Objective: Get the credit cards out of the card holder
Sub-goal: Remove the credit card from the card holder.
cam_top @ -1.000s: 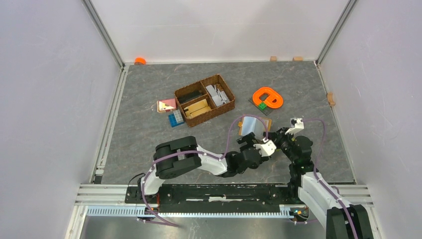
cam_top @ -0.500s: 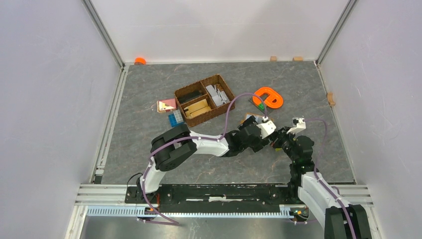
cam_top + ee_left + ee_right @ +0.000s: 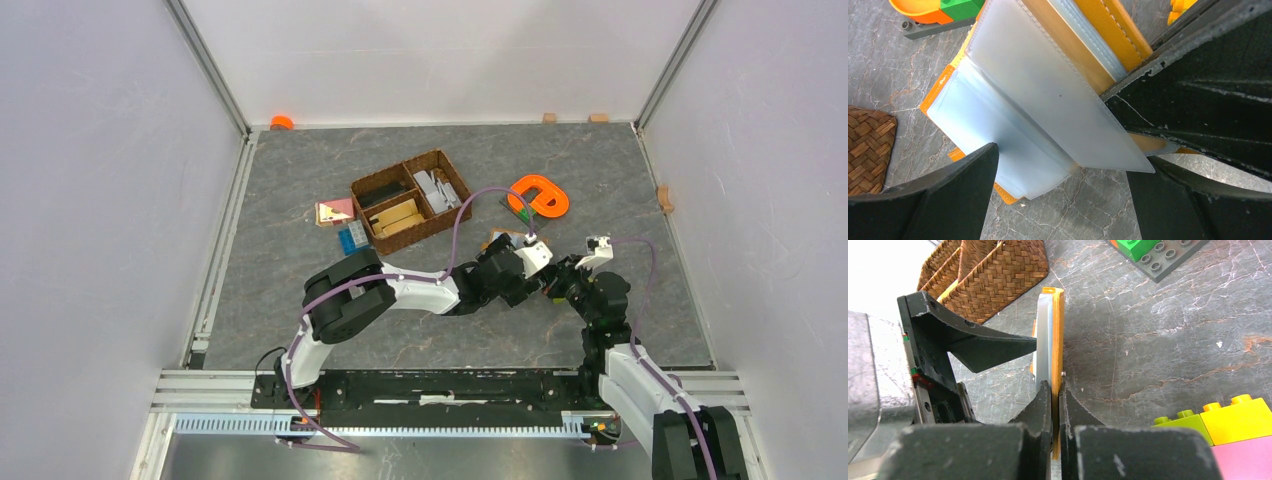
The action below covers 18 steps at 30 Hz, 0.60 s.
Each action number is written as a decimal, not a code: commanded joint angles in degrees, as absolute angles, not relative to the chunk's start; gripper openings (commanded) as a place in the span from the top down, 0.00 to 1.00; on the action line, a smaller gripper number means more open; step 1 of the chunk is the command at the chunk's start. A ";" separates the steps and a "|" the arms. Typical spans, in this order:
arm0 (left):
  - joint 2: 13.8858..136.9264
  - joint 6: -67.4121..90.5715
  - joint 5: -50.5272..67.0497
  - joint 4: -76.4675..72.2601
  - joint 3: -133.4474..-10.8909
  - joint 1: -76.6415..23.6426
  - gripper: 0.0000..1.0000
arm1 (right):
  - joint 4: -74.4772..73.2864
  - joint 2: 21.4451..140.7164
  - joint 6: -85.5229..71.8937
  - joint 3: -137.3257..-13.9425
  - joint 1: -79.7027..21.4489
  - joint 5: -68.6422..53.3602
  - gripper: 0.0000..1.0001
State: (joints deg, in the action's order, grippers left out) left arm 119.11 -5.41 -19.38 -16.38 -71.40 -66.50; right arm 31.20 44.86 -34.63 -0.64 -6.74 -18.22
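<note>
The card holder (image 3: pixel 1013 100) stands open, its frosted light-blue sleeves framed by a mustard-orange edge. From above only an orange sliver of the card holder (image 3: pixel 494 240) shows beside the left wrist. My right gripper (image 3: pixel 1055 395) is shut on the orange edge of the card holder (image 3: pixel 1058 335), holding it upright on its side; the black right finger (image 3: pixel 1198 100) crosses the left wrist view. My left gripper (image 3: pixel 1063 200) is open, one finger (image 3: pixel 948 195) against the lower sleeve. No credit cards can be made out in the sleeves. From above, the left gripper (image 3: pixel 515 258) and right gripper (image 3: pixel 556 278) meet.
A brown wicker basket (image 3: pixel 410 200) with compartments stands behind on the left, also in both wrist views (image 3: pixel 868 145) (image 3: pixel 993 275). An orange ring (image 3: pixel 538 195) on a grey baseplate lies behind. Yellow, lime and pink bricks (image 3: pixel 1228 425) sit near the right gripper. Small blocks (image 3: pixel 345 225) lie left of the basket.
The left arm moved slightly forward at the card holder, now covering it from above. Over the last half second nothing visibly moved. The right gripper kept its grip.
</note>
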 commanded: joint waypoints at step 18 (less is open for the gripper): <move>118.55 -1.56 -23.03 -19.05 -71.55 -65.79 0.00 | 36.21 45.51 -35.66 1.50 -6.66 -20.61 1.00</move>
State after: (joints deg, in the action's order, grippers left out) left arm 119.11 -4.80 -19.49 -16.38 -71.40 -66.24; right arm 31.92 45.36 -34.68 -0.64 -6.68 -18.44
